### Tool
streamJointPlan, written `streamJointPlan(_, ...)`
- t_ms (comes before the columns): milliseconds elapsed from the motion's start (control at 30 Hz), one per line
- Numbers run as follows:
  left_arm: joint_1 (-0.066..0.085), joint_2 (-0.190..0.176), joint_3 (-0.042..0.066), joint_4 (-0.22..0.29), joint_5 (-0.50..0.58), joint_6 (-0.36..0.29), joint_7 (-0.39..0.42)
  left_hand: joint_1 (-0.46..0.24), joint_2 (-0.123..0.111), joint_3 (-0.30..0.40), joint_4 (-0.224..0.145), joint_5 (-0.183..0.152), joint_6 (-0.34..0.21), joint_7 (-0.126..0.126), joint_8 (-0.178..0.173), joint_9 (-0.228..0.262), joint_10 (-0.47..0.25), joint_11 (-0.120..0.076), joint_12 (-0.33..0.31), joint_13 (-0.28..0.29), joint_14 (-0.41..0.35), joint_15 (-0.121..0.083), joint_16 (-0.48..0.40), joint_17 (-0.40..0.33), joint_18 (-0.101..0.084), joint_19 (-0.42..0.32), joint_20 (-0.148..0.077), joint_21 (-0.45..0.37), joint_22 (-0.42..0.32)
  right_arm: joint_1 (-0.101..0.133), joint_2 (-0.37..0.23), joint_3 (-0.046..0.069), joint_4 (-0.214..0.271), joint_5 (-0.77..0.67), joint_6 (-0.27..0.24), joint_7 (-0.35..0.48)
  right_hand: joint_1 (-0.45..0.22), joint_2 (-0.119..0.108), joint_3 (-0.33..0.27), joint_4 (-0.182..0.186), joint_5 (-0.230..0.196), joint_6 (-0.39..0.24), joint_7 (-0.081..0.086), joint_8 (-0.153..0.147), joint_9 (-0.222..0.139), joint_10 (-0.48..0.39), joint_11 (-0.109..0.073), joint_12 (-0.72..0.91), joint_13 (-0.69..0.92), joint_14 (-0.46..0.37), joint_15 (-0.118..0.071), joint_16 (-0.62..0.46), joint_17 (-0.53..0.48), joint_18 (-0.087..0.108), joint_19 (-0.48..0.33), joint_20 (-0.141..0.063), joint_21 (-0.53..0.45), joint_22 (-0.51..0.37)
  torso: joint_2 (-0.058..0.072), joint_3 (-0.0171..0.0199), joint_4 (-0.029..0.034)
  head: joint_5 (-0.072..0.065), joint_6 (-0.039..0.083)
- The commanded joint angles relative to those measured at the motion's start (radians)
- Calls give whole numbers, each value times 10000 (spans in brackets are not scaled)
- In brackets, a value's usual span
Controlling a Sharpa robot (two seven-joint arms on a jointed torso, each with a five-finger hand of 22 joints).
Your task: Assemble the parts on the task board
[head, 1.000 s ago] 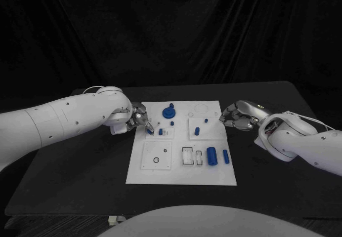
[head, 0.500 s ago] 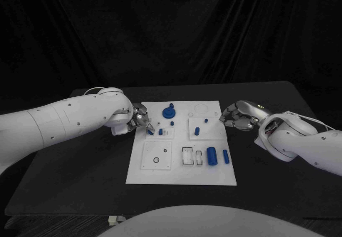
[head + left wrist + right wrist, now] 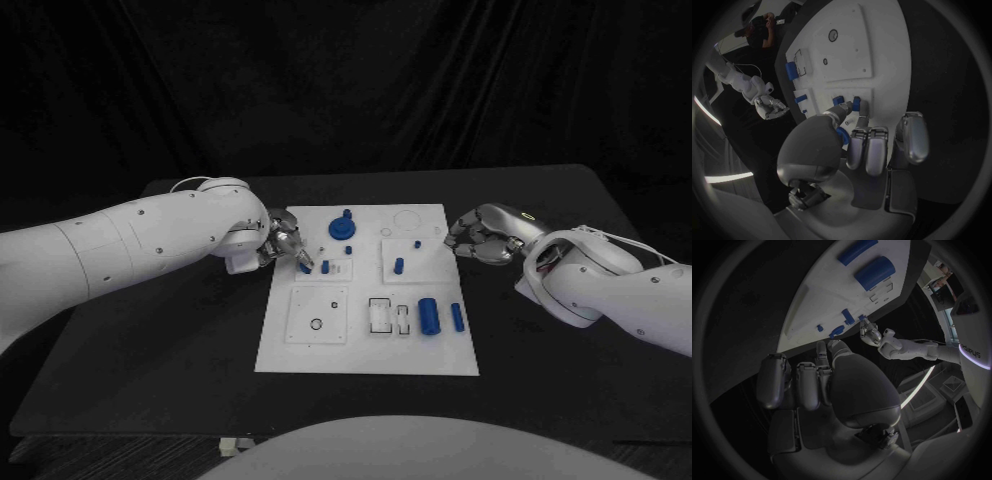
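Blue peg (image 3: 304, 266) pinched in your left hand (image 3: 277, 244) may jam if tilted over the white task board (image 3: 433, 355); right hand (image 3: 482, 236) curled, empty.

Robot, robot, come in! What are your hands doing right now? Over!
Left hand pinches small blue part at task board edge. Right hand curled, holding nothing, beside board. Nothing in the way.

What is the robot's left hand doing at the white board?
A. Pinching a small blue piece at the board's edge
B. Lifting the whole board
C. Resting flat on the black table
A: the silver left hand pinches a small blue peg-like piece at the flat white plastic task board's left edge.
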Motion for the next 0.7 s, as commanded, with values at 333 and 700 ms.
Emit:
streamJointPlan(333,-70,26,-8,10,8,189,1,-526,-119,-821,733,-1489,-102,11,-45,-180,1023,10,35,2634,1076,-8,66,2634,121,41,5,-64,1754,-50,-9,6,11,-22,-32,-146,67,52,50,-10,46,50,3,-14,12,324,-79,-41,-207,538,-97,-37,-13,155,38,91,-24,1802,-1,-1,0,16,-1)
streamJointPlan(700,-77,24,-8,-15,8,238,-148,-1239,-72,-1868,1588,-2233,-151,89,172,-67,1023,84,35,2634,1076,62,66,2634,126,48,68,-86,1753,-64,-17,6,14,-22,-35,-145,48,36,99,-21,48,39,5,-20,21,317,-78,-49,-221,542,-98,-33,-3,154,42,90,-20,1804,2,2,2,6,-1)
